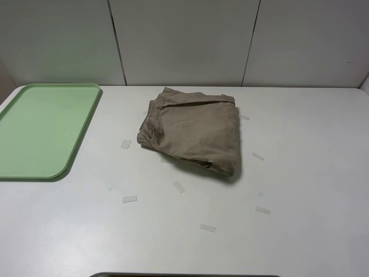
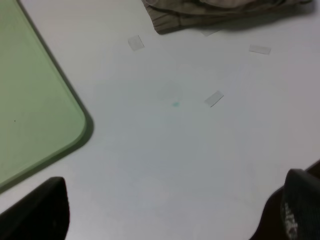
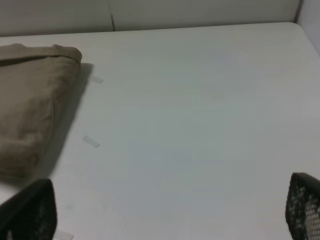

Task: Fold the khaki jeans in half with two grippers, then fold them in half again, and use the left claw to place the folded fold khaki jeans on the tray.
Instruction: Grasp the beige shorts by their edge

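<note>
White table (image 1: pixel 300 173) with tape strips (image 1: pixel 130 199), pale panelled wall (image 1: pixel 184 40) behind.

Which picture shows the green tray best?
The exterior high view. It shows nearly the whole tray, with its low rim and rounded corners; only its left edge is cut off. The left wrist view shows just one rounded corner of it. The right wrist view shows none of it.

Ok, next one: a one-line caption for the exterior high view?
Folded khaki cotton jeans lie on the white table, apart from the pale-green rectangular plastic tray at left.
</note>
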Controlling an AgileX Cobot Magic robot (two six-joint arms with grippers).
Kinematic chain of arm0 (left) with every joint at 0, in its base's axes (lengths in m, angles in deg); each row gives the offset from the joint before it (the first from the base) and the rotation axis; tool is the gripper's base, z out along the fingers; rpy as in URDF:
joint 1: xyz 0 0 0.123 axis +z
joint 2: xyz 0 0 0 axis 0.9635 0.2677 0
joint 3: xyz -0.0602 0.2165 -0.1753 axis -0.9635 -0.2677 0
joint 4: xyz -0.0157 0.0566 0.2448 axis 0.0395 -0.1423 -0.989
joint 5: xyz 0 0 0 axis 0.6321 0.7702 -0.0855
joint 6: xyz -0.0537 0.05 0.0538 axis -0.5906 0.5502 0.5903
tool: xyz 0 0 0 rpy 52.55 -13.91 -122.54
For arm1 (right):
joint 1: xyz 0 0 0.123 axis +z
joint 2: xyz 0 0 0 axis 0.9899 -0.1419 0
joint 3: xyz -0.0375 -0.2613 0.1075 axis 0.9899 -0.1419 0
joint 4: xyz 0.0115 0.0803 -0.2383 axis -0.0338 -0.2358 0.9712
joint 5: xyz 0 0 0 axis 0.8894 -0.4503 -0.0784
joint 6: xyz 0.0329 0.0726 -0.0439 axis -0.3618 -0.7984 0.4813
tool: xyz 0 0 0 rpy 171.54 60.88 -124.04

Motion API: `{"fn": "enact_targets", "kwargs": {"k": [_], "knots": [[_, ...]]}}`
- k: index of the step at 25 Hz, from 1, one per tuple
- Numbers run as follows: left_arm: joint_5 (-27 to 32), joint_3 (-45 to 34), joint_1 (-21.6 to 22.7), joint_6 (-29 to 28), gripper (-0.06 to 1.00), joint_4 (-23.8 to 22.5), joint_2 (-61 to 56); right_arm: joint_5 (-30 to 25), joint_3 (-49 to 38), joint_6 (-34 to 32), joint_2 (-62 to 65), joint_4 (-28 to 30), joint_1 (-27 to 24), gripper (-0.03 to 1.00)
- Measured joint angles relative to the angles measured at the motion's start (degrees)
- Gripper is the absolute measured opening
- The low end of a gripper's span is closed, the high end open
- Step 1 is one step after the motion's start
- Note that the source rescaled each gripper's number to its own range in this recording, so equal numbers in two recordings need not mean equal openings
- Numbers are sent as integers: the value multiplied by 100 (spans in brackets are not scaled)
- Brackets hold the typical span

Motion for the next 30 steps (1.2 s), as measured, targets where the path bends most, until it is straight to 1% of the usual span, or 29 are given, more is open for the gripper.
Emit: {"fn": "enact_targets", "kwargs": {"k": [4,9,15,21,25,28,30], "knots": [[0,0,0,0,84,-7,0,0,0,0,0,0,0,100],[0,0,0,14,84,-169,0,0,0,0,0,0,0,100],[0,0,0,18,84,-176,0,0,0,0,0,0,0,100],[0,0,0,18,84,1,0,0,0,0,0,-3,0,100],[-29,18,0,-249,84,64,0,0,0,0,0,-13,0,100],[-337,124,0,-466,84,176,257,0,0,0,0,-13,0,100],[-796,202,0,-529,84,329,646,0,0,0,0,-13,0,100]]}}
